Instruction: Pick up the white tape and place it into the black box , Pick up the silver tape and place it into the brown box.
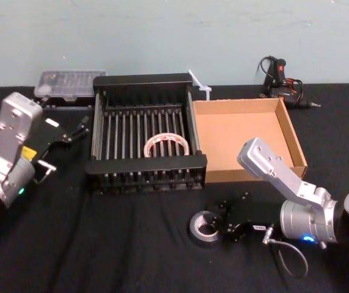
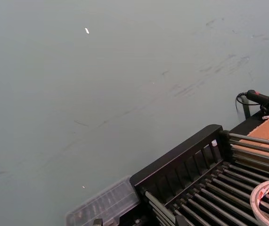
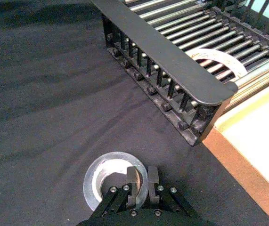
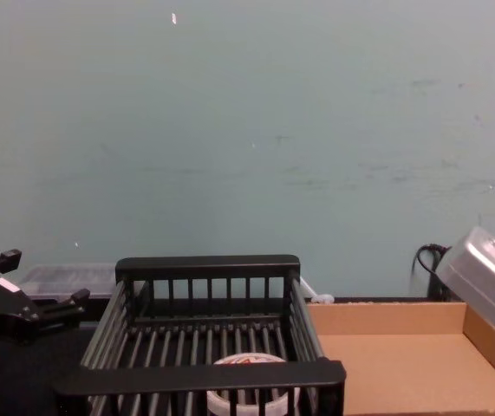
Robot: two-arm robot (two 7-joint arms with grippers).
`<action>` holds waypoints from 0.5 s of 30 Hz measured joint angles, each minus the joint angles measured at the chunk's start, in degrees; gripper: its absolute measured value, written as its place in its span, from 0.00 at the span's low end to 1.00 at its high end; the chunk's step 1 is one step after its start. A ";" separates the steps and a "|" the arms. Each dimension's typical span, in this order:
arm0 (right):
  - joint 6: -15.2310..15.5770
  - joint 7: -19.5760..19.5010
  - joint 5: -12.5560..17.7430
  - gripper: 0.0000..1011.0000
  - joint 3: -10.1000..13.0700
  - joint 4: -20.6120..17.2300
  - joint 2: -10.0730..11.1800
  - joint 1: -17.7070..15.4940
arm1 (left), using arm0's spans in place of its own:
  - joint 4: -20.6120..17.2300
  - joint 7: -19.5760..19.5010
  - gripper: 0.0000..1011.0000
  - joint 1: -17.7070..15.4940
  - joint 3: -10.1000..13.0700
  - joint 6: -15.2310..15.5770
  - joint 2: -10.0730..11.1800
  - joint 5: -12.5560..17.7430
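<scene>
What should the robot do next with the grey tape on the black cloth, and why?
Probably lift it. The right gripper looks pinched shut on the wall of the silver tape, which lies on the cloth in front of the black box. The white tape is already inside that box, and the brown box sits beside it. The left gripper waits at the left.

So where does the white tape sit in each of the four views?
Head view: the white tape lies on the slatted floor of the black box, toward its right near corner.
Left wrist view: at the lower right edge.
Right wrist view: upper right, behind the box's near rim.
Chest view: bottom centre, behind the near rim.
Shared landmark: the black box.
</scene>
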 joint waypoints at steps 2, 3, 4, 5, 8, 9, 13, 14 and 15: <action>0.00 0.00 0.00 0.16 0.00 0.00 0.00 0.00 | 0.00 0.00 0.99 0.00 0.00 0.00 0.00 0.00; 0.00 0.00 0.00 0.16 0.00 0.00 0.00 0.00 | 0.00 0.00 0.99 0.00 0.00 0.00 0.00 0.00; 0.00 0.00 0.00 0.16 0.00 0.00 0.00 0.00 | 0.00 0.00 0.99 0.00 0.00 0.00 0.00 0.00; 0.00 0.00 0.00 0.16 0.00 0.00 0.00 0.00 | 0.00 0.00 0.99 0.00 0.00 0.00 0.00 0.00; 0.00 0.00 0.00 0.16 0.00 0.00 0.00 0.00 | 0.00 0.00 0.99 0.00 0.00 0.00 0.00 0.00; -0.04 0.07 0.08 0.16 0.01 0.00 0.03 0.00 | 0.00 0.00 0.99 0.00 0.00 0.00 0.00 0.00; -0.66 0.78 0.92 0.16 0.31 -0.02 0.29 -0.11 | 0.00 0.00 0.99 0.00 0.00 0.00 0.00 0.00; -0.77 0.86 1.10 0.16 0.41 -0.05 0.34 -0.15 | 0.00 0.00 0.99 0.00 0.00 0.00 0.00 0.00; -0.85 0.90 1.30 0.16 0.50 -0.09 0.40 -0.18 | 0.00 0.00 0.99 0.00 0.00 0.00 0.00 0.00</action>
